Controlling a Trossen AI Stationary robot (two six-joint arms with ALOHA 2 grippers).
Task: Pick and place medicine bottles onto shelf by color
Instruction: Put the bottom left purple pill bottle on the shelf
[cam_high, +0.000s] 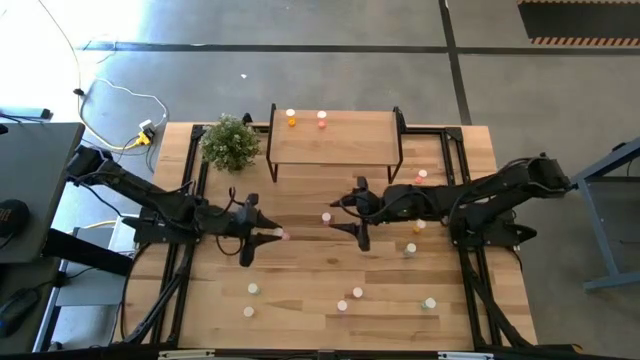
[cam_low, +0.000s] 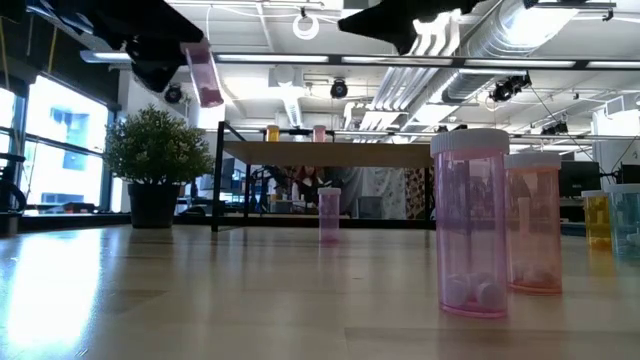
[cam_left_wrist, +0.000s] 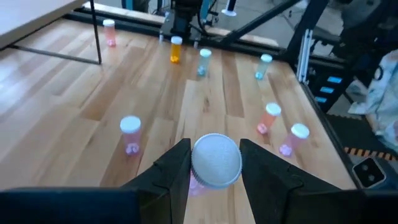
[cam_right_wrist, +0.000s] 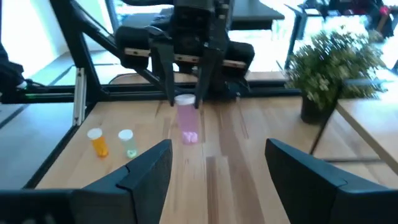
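Note:
My left gripper (cam_high: 268, 234) is over the table's left middle, shut on a pink medicine bottle (cam_high: 281, 235) with a white cap, which also shows in the low view (cam_low: 206, 76). My right gripper (cam_high: 352, 212) hovers open right of centre, and its fingers (cam_right_wrist: 149, 168) hold nothing. A pink bottle (cam_high: 327, 217) stands on the table just past its tips. The shelf (cam_high: 335, 142) stands at the far middle, carrying an orange bottle (cam_high: 291, 119) and a pink one (cam_high: 322, 119). More bottles stand on the tabletop. My left gripper pinches the bottle at its upper end, right by the white cap (cam_left_wrist: 216, 160), one finger on each side. The fingers (cam_right_wrist: 165, 78) slant down at it from the table's left. The pink body (cam_right_wrist: 188, 127) hangs below the fingers, slightly tilted and clear of the table.
A potted plant (cam_high: 230, 143) stands left of the shelf. Loose bottles stand on the right (cam_high: 418, 227) (cam_high: 410, 249) (cam_high: 423, 175) and along the near side (cam_high: 254, 289) (cam_high: 357, 293) (cam_high: 430, 303). Two bottles (cam_low: 472, 225) (cam_low: 535, 225) stand close to the low camera.

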